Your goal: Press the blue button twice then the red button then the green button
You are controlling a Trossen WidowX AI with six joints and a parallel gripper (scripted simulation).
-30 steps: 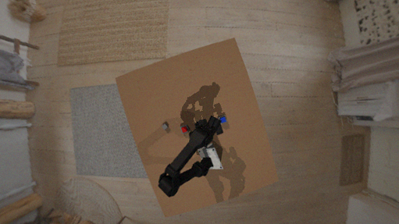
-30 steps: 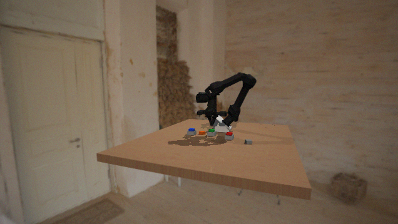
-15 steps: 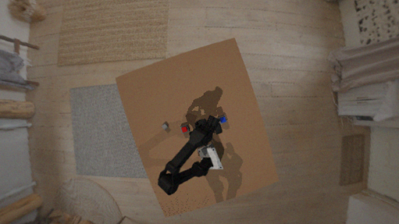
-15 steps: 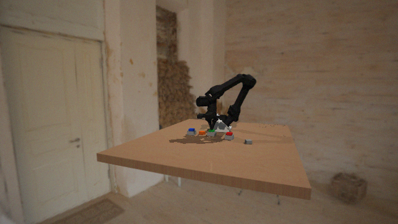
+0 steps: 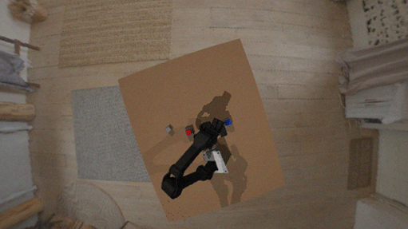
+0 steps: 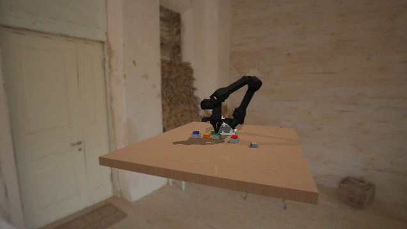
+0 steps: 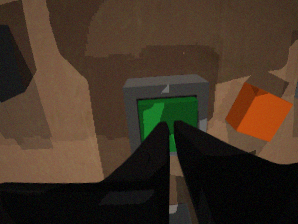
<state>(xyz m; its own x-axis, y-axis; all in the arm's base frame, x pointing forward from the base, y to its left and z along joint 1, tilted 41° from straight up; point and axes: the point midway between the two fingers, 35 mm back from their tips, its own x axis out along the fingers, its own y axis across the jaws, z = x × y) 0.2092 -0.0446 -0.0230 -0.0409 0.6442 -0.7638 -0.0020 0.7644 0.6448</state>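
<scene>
Table point(image 6: 224, 169): it carries your arm point(image 6: 243, 96) and a row of buttons. Arm: it reaches down over the middle of that row. Claw point(image 7: 172, 137): clenched on nothing, tips together over the green button point(image 7: 160, 115), touching or nearly so. In the wrist view the orange block point(image 7: 260, 115) lies just beside the button at 3 o'clock. I judge step four in hand. Next, drive straight down until it bottoms out, then lift clear; do not drift toward the block.

From overhead the black arm point(image 5: 193, 154) stretches across the brown surface point(image 5: 177, 87) — red button point(image 5: 189, 132) just beside it, blue button point(image 5: 228, 122) at its far end, small grey block point(image 5: 169, 129) further off.
</scene>
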